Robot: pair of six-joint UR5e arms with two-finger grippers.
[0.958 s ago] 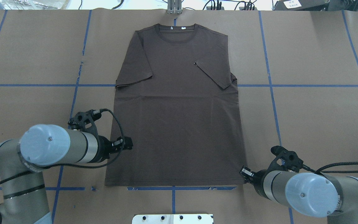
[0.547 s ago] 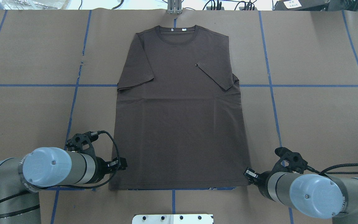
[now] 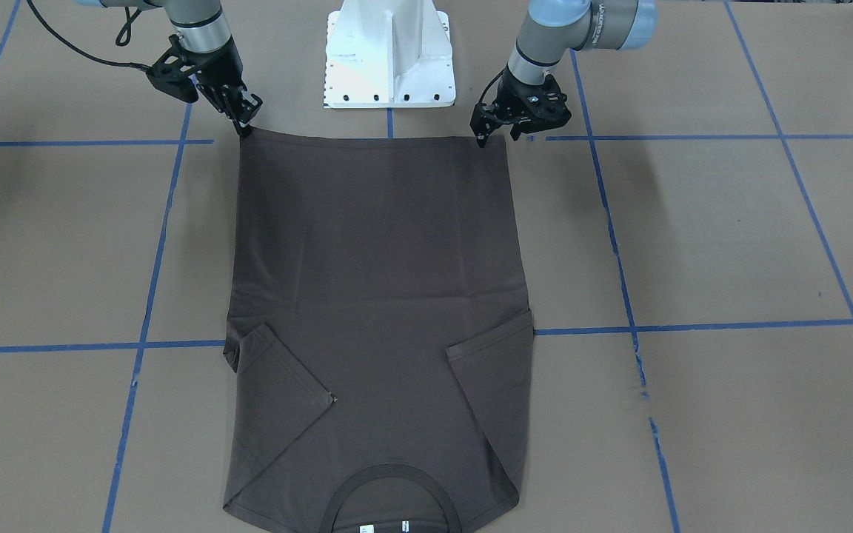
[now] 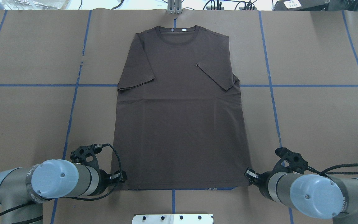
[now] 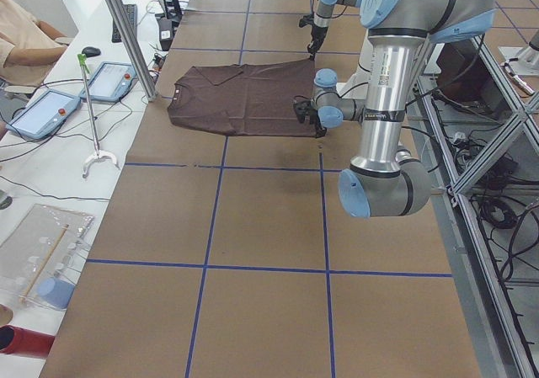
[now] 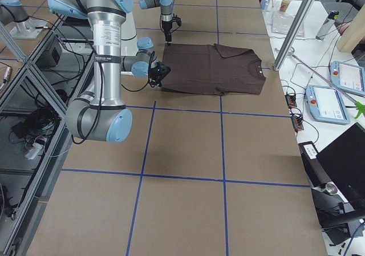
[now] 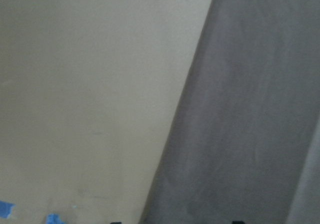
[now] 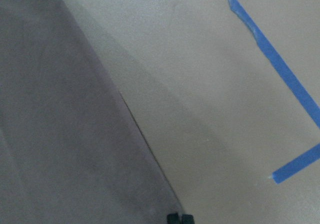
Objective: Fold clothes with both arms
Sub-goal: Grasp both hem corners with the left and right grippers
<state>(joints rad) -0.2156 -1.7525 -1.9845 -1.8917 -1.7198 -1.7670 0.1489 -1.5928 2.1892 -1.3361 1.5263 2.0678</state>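
The dark brown T-shirt lies flat, front up, on the brown paper-covered table, collar at the far side, both sleeves folded in over the body. My left gripper sits low at the hem's near-left corner; in the left wrist view the shirt fills the right half and the fingertips stand wide apart at the bottom edge, so it is open. My right gripper is at the hem's near-right corner, its fingertips together on the shirt's corner. In the front view they show as right and left.
Blue tape lines cross the table in a grid. The white robot base stands just behind the hem. A metal post rises past the collar. Tablets and cables lie on the side bench.
My left gripper has moved down along the shirt's left edge to the near-left hem corner. The right gripper has drawn back slightly, and the shirt has shifted a little toward the robot.
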